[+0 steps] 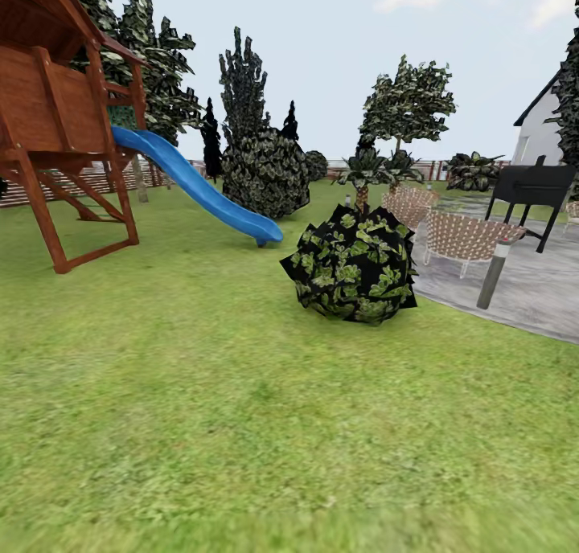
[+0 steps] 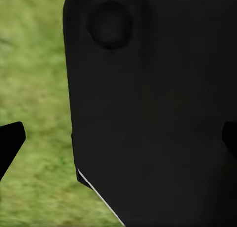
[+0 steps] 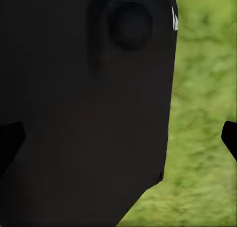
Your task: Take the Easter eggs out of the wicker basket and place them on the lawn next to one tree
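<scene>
1. While the robot is travelling across the lawn (image 1: 241, 424), no Easter eggs and no wicker basket can be made out, so their place cannot be told.
2. Dark fingertips (image 2: 10, 140) of the left hand are glimpsed at the edges of its wrist view, held apart with nothing between them; a large black part of the robot blocks much of that view.
3. Tips of the right hand (image 3: 10, 138) are likewise seen spread and unladen, with grass beyond them.
4. As a judgement, the search is best done by turning slowly until the basket is found, and a tree (image 1: 406, 107) with a bare trunk is noted far ahead.
5. Far beyond the hands, a round leafy shrub (image 1: 352, 265), a blue slide (image 1: 197, 187), a wooden play tower (image 1: 56, 111), and a grey patio (image 1: 523, 292) with woven chairs (image 1: 462, 238) are seen.
</scene>
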